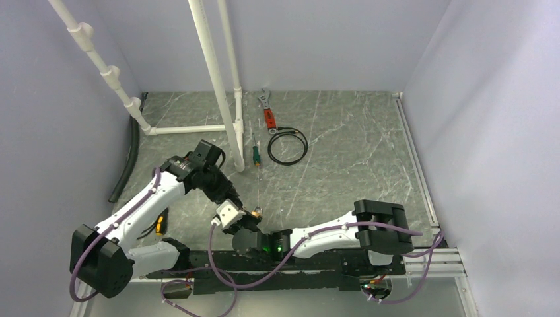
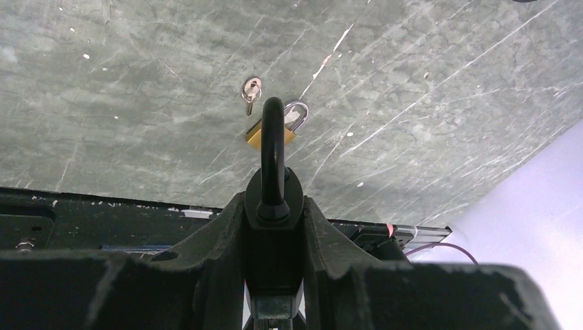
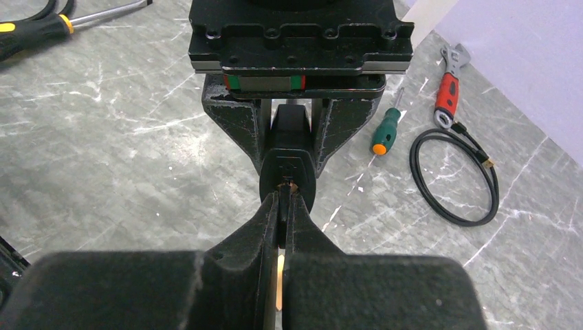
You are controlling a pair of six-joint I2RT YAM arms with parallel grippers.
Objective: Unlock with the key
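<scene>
My left gripper [image 2: 273,206] held the black padlock [image 2: 273,184] by its body, jaws partly closed around it. The shackle pointed away from my wrist and the keyway end faced across toward my other arm. I judged that was the reason for lifting it off the worktop [image 2: 137,103]: the keyway was exposed and the lock braced against a push.

My right gripper [image 3: 285,201] was pinched fully shut, its tips pressed up to the padlock's end face. The key [image 3: 285,185] showed only as a small brassy glint where the tips met the keyway. Its black head was hidden between the fingers, so I took it to be clamped there rather than saw it plainly. How deep the blade sat, I could not tell.

Below, a brass padlock [image 2: 255,135] and a small ring of spare keys [image 2: 251,89] lay just beside each other on the worktop, untouched. The green-handled screwdriver [image 3: 385,130] lay well apart.

The shackle looked seated, so the turn remained to be made.
</scene>
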